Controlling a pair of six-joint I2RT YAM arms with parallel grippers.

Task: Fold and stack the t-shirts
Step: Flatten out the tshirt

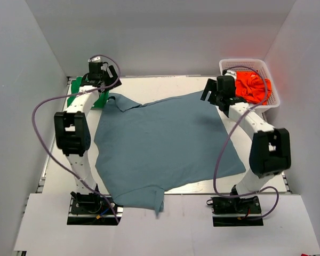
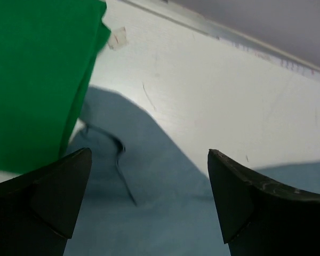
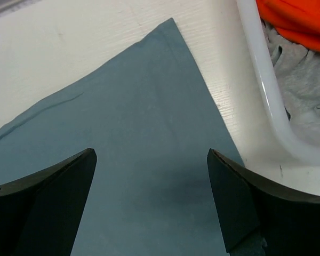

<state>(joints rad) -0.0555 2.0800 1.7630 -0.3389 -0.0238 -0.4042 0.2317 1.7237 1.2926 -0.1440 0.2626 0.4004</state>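
Observation:
A slate-blue t-shirt lies spread flat across the table, one sleeve reaching over the front edge. Its far left corner shows under my left gripper, which hovers open with nothing between the fingers. A bright green t-shirt lies folded beside that corner at the back left. My right gripper stands open over the blue shirt's far right corner, holding nothing. In the top view the left gripper and right gripper sit at the shirt's two far corners.
A white basket stands at the back right with orange cloth in it. Its wall is close to the right of my right gripper, with grey cloth inside. Grey walls enclose the table.

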